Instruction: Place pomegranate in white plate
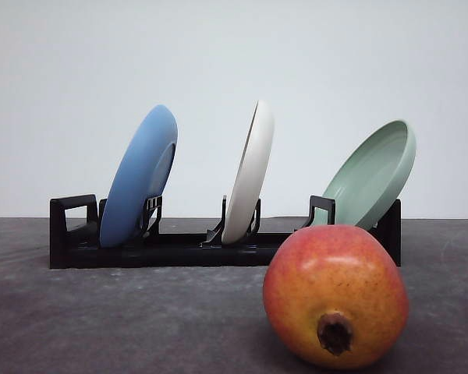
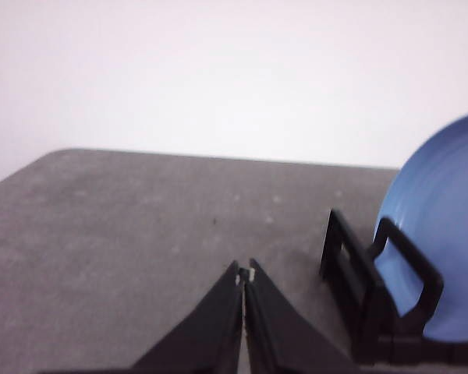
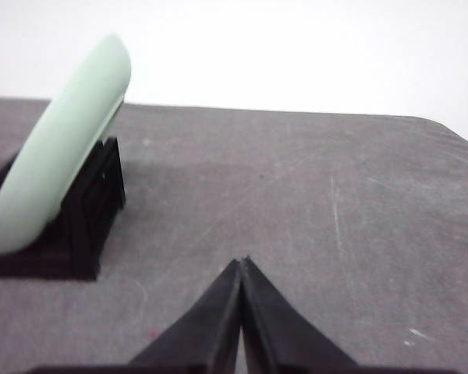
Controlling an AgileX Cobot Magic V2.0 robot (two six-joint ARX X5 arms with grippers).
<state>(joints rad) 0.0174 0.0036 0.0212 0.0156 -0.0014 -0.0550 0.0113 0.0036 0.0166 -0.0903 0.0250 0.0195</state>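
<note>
Plain white wall [image 1: 234, 62], dark grey matte tabletop [image 1: 101, 319], soft even light

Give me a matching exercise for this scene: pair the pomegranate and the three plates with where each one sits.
Things:
1. pomegranate
2. blue plate
3. white plate
4. pale green plate

Places:
A. middle slot of the black rack, standing on edge
B. on the grey table, in front of the rack, calyx toward the camera
C. right end of the rack, leaning right
D. left end of the rack, leaning right

Pairs: 1-B, 2-D, 3-A, 4-C
</note>
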